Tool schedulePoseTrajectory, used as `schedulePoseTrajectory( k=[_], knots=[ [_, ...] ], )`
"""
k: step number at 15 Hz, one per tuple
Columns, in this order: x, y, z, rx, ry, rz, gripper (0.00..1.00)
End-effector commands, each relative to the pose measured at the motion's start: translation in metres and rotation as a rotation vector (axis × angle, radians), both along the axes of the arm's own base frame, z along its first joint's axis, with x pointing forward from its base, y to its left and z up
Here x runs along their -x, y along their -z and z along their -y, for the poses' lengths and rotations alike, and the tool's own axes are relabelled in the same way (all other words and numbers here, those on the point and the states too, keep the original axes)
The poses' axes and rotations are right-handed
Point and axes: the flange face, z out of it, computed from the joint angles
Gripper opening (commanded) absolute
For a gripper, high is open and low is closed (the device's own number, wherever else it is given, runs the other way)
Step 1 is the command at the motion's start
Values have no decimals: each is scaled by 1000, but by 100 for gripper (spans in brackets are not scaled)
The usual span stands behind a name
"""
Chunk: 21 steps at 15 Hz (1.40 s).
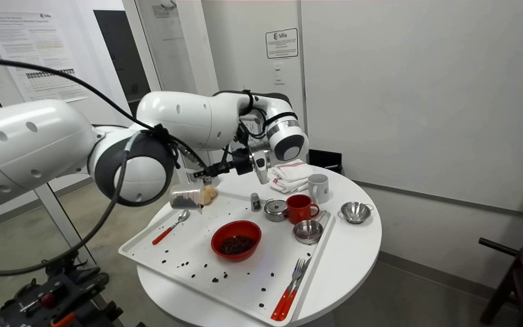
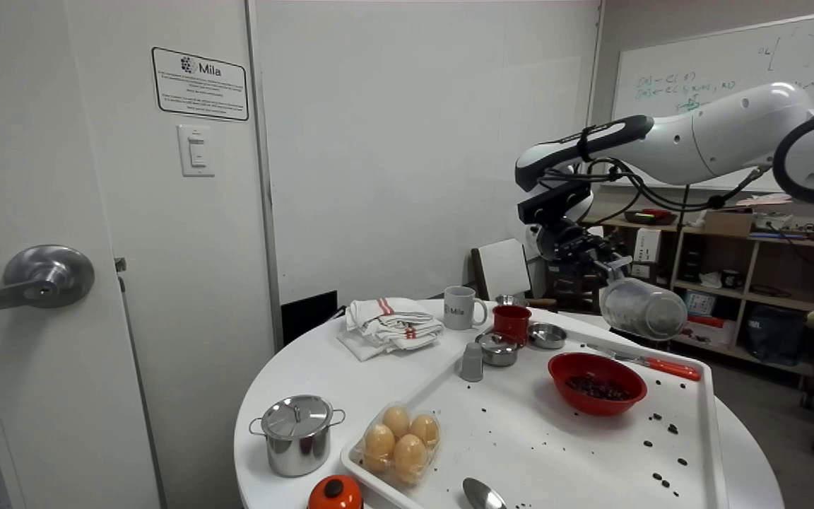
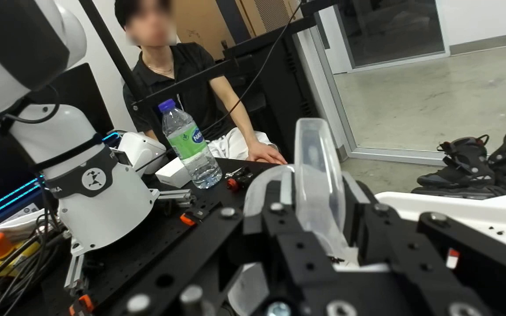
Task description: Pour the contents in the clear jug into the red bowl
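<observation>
Claw (image 3: 319, 193): closed on the clear jug (image 1: 186, 197), gripping it by the handle
Clear jug: up in the air, tipped sideways, apart from the red bowl (image 1: 236, 228)
Red bowl: upright on the tray (image 1: 273, 254), dark bits (image 1: 236, 245) lying in the bottom
Tray: spoon (image 1: 165, 234) lying on it, more dark bits scattered about
Surface (image 1: 357, 254): tray and grey mug (image 1: 317, 190) resting on it
</observation>
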Motion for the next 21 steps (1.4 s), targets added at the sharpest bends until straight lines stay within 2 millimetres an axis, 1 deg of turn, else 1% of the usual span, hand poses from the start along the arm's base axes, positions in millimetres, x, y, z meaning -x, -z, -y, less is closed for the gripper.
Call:
schedulePoseTrajectory(
  k=[1, 4, 9, 13, 15, 18, 21],
  knots=[
    [1, -2, 3, -10, -3, -26, 12],
    [3, -1, 4, -17, -5, -40, 12],
    [10, -5, 5, -88, -29, -68, 12],
    [11, -7, 8, -116, -27, -74, 12],
    [6, -7, 7, -74, 0, -64, 12],
    [-11, -7, 2, 58, 54, 1, 11],
    [-29, -2, -3, 195, 106, 90, 11]
  ],
)
